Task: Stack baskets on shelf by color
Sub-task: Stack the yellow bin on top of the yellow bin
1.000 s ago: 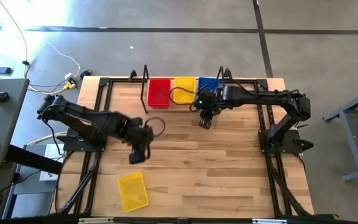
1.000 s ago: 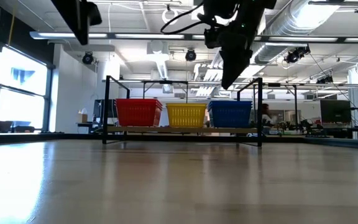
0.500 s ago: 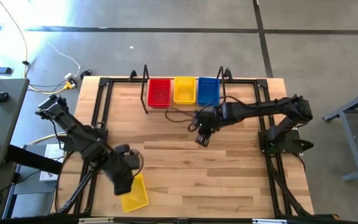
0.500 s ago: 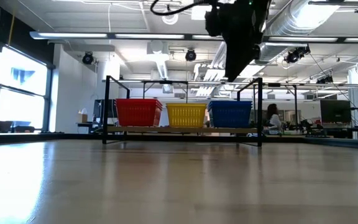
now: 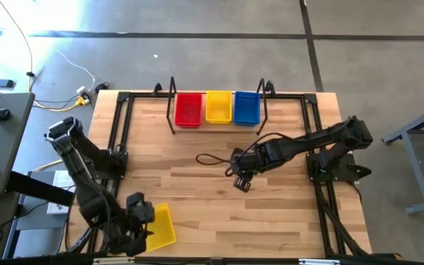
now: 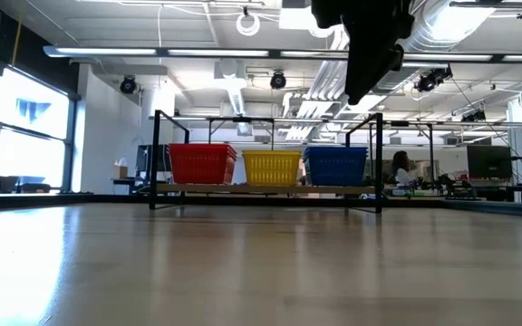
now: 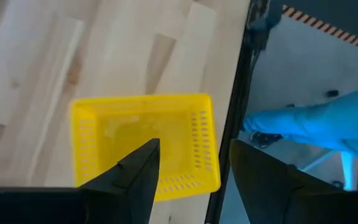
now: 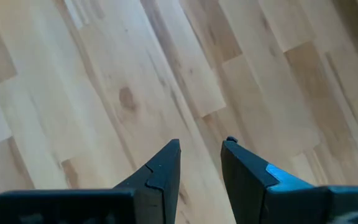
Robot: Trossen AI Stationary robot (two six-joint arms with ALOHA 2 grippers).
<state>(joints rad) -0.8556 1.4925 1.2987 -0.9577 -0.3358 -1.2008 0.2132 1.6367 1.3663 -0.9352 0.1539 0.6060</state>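
Observation:
One yellow basket (image 5: 165, 228) (image 7: 145, 140) lies flat on its bottom near the table's near left corner. My left gripper (image 5: 143, 227) (image 7: 194, 155) hangs open above it, clear of it, one finger over the basket's inside and one past its end wall. At the far edge the shelf (image 5: 218, 124) (image 6: 265, 189) carries a red basket (image 5: 188, 109) (image 6: 202, 164), a yellow basket (image 5: 218, 107) (image 6: 271, 167) and a blue basket (image 5: 246, 107) (image 6: 335, 165) side by side. My right gripper (image 5: 241, 182) (image 8: 201, 144) hangs open and empty over bare wood at the table's middle.
Black frame rods (image 5: 116, 140) run along both side edges of the table, and one (image 7: 246, 93) passes close beside the lone yellow basket. Something blue (image 7: 319, 124) shows beyond that edge. A loose black cable (image 5: 212, 159) loops by my right arm. Bare wood (image 5: 219, 213) lies between the arms.
My left gripper has swung from the table's left middle toward the near left corner, rolling as it went, and now hangs over the lone yellow basket. My right gripper has drawn back from the shelf toward the near edge, to the table's middle. The baskets have not moved.

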